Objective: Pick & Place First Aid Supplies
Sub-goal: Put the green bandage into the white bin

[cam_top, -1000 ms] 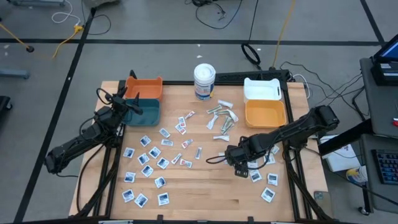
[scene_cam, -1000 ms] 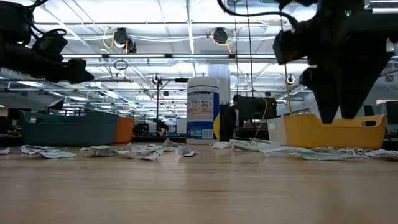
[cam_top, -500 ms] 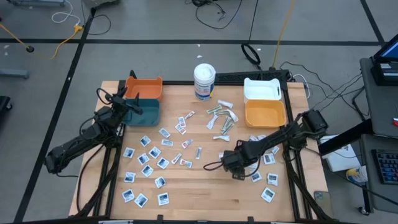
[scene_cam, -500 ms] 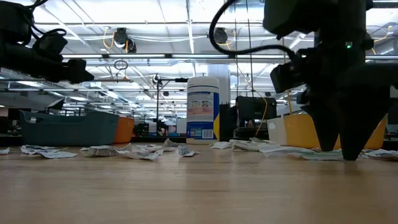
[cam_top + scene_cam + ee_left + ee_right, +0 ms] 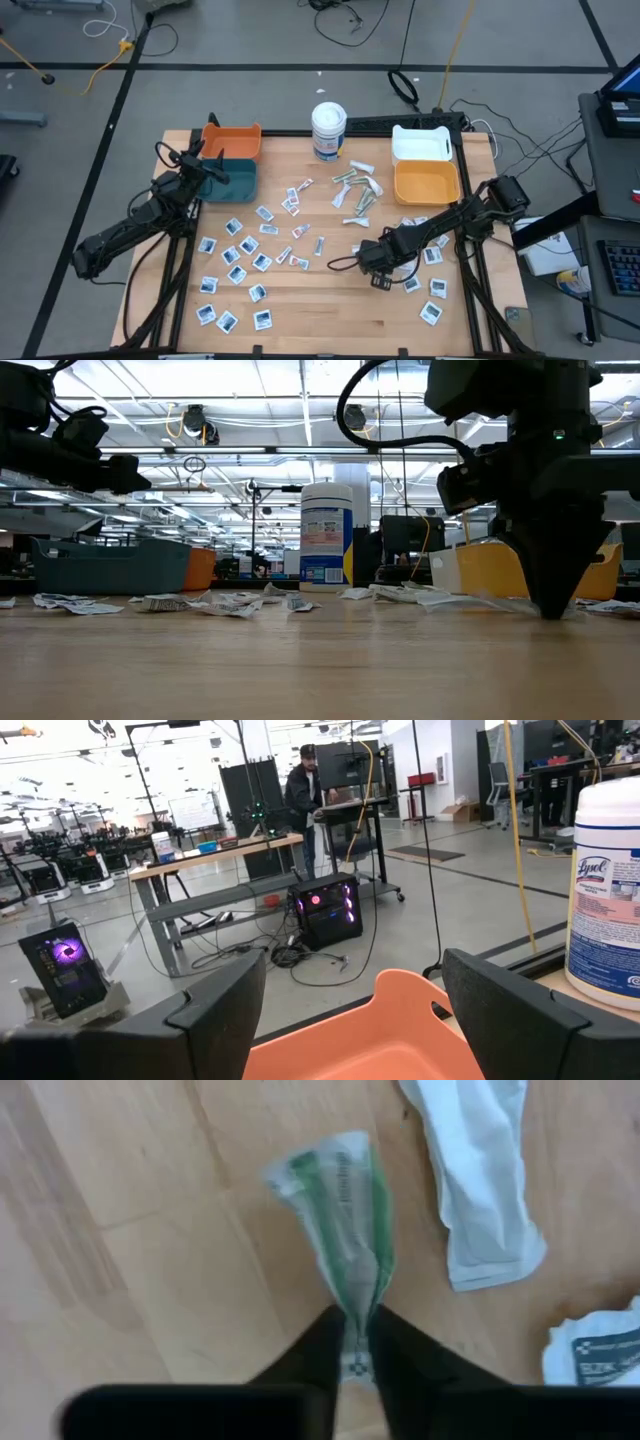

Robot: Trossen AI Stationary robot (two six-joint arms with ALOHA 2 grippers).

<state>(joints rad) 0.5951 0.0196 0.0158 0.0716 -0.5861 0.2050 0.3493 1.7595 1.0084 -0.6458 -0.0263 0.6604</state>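
Note:
First aid supplies lie scattered on the wooden table: blue-and-white square sachets (image 5: 240, 262) on the left, whitish strips (image 5: 358, 188) in the middle, and more sachets (image 5: 432, 288) at the right. My right gripper (image 5: 378, 270) points down at the table's right middle, its tips at the tabletop (image 5: 552, 610), and is shut on a green-and-white packet (image 5: 340, 1210). My left gripper (image 5: 355, 1020) waits open, level, at the far left above the orange bin (image 5: 370, 1040), touching nothing. My right gripper pinches the green-and-white packet by one narrow end (image 5: 356, 1320) between its two fingers, coming from above and pointing down. The packet puckers where the fingers (image 5: 320, 1342) meet on it. Its wider free end (image 5: 320, 1165) fans out over the wood.
An orange bin (image 5: 232, 140) and a teal bin (image 5: 228, 180) stand at the far left, a white bin (image 5: 421, 143) and an orange bin (image 5: 427, 183) at the far right. A tall white tub (image 5: 328, 130) stands far centre. A white packet (image 5: 485, 1190) lies beside the held one.
My right gripper has come down to the tabletop and its spread fingers have shut on the green-and-white packet. My left arm has kept still.

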